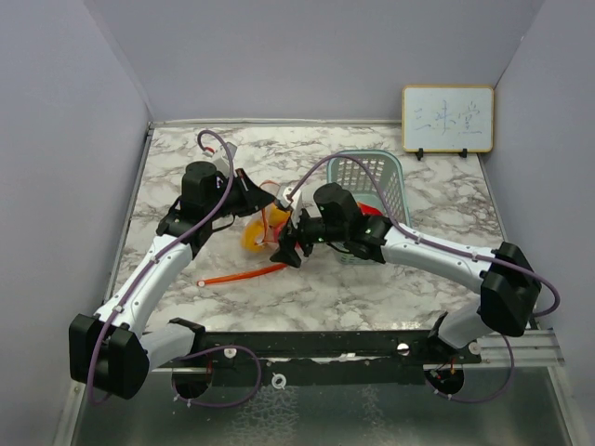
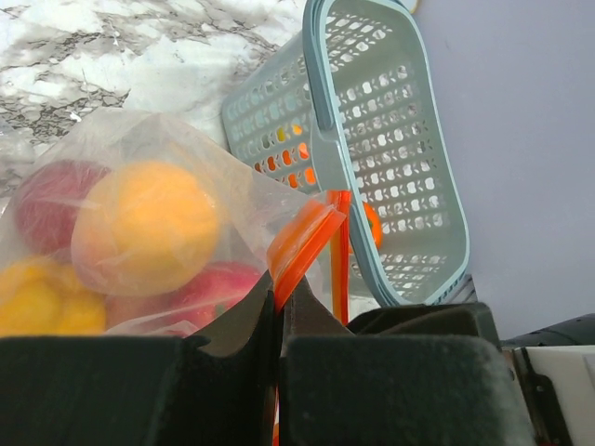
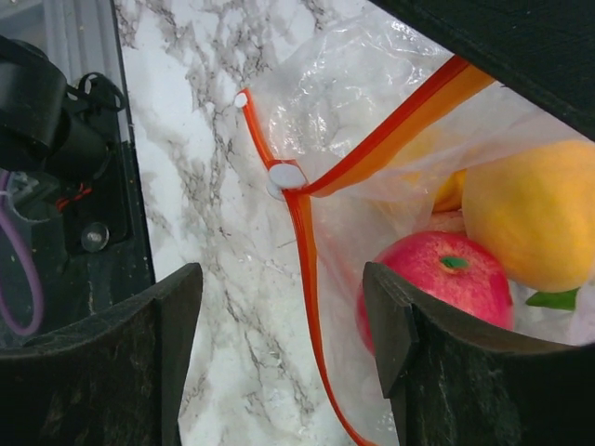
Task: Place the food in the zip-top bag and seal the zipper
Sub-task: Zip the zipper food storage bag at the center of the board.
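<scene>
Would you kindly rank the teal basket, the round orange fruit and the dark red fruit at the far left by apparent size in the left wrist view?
Largest: teal basket
Then: round orange fruit
Smallest: dark red fruit, partly hidden behind the orange one, so unsure.

The only writing is faint blue handwriting on the small whiteboard [image 1: 447, 118], too faint to read.
</scene>
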You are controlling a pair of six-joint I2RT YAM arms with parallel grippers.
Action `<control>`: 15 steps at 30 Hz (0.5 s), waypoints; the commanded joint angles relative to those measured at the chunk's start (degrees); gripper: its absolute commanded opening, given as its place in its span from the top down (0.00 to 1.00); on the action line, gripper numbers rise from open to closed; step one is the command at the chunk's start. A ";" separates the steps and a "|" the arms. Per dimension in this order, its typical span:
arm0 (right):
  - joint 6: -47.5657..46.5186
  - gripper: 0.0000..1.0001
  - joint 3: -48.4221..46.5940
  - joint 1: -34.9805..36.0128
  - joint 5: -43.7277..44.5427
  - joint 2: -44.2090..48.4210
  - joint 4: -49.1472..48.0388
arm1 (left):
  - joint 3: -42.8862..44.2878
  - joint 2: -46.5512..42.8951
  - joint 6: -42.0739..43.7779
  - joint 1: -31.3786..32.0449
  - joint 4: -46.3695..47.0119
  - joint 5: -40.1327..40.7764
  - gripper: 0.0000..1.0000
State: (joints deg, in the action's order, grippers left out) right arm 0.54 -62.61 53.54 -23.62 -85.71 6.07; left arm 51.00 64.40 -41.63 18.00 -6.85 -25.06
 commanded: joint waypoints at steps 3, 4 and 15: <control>-0.99 0.60 -0.16 1.05 1.42 -2.32 -4.47 | 1.86 -1.46 -1.36 -0.02 3.24 -3.42 1.00; -1.19 0.64 -0.29 1.04 1.67 -2.61 -4.29 | 1.65 -1.59 -1.64 -0.06 3.71 -3.71 1.00; 4.78 0.99 -0.41 1.04 16.36 2.47 -4.19 | 4.16 -2.62 3.57 -0.10 -0.75 -3.80 0.78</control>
State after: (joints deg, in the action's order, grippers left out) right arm 1.02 -62.50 54.33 -15.92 -87.81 3.86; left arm 51.13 63.94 -42.57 18.00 -5.13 -28.05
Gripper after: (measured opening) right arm 0.020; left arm 0.023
